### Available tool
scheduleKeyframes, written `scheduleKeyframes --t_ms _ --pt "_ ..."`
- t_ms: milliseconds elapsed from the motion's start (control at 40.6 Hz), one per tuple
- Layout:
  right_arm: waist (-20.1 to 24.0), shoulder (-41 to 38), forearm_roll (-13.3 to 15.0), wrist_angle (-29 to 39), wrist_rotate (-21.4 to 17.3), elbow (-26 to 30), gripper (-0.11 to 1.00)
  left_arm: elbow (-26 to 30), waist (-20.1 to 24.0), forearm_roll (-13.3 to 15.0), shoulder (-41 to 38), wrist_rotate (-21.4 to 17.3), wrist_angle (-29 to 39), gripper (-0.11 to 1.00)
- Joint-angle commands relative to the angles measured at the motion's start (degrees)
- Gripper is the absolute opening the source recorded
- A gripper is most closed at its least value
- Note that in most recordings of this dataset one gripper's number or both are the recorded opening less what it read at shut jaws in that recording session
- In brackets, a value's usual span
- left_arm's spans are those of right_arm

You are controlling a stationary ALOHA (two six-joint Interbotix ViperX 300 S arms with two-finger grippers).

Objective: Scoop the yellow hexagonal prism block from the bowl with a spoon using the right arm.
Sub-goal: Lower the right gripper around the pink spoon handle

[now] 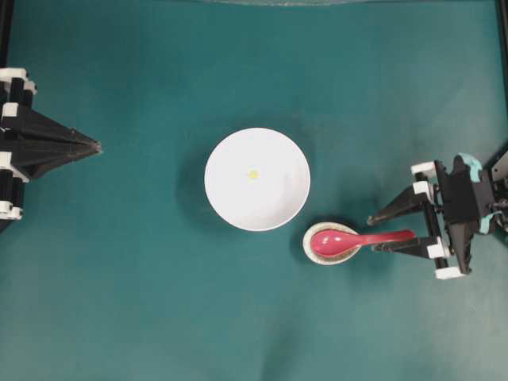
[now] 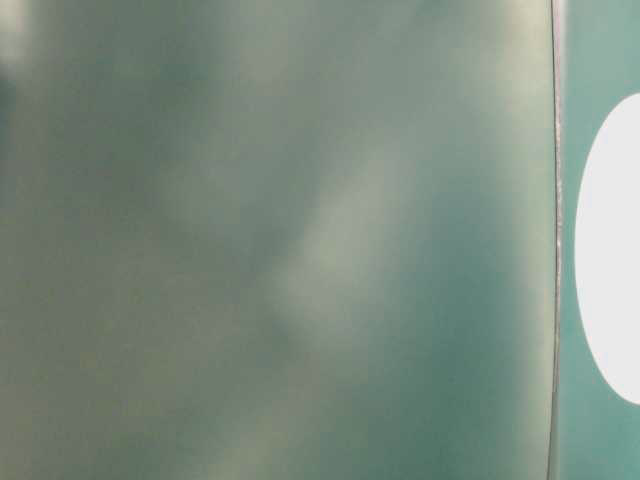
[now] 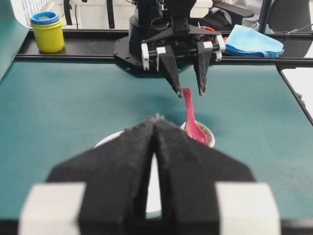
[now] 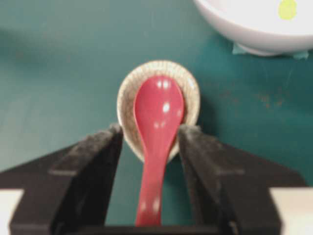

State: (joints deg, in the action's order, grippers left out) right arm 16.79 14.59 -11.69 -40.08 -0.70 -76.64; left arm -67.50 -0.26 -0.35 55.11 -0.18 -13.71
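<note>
The white bowl [image 1: 257, 179] sits mid-table with the tiny yellow hexagonal prism block [image 1: 253, 175] lying inside it. Right of the bowl, the pink-red spoon [image 1: 357, 240] rests with its scoop in a small speckled spoon rest [image 1: 332, 242] and its handle pointing right. My right gripper [image 1: 372, 235] is open and straddles the handle. In the right wrist view the spoon [image 4: 157, 112] runs between the fingers [image 4: 98, 156] with a gap on each side, and the block [image 4: 287, 9] shows in the bowl [image 4: 244, 29]. My left gripper [image 1: 97, 146] is shut and empty at the far left.
In the left wrist view, stacked yellow and blue cups [image 3: 47, 32] and a blue cloth [image 3: 257, 41] lie beyond the table's far rail, behind the right arm's base. The table-level view is a blurred grey-green haze with a white rounded shape [image 2: 610, 250] at its right edge.
</note>
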Motion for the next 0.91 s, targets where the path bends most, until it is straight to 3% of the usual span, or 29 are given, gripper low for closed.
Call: scheduleKeyframes --t_ms 0,886 --pt "0.53 -1.49 -0.35 -0.97 0.09 0.09 0.55 1.67 0.00 -0.09 -0.53 -0.09 -0.18 0.00" --pt "0.88 -7.73 -0.35 -3.16 0.18 -0.53 0.55 1.76 -0.09 -0.09 -0.44 -0.09 -0.18 0.00"
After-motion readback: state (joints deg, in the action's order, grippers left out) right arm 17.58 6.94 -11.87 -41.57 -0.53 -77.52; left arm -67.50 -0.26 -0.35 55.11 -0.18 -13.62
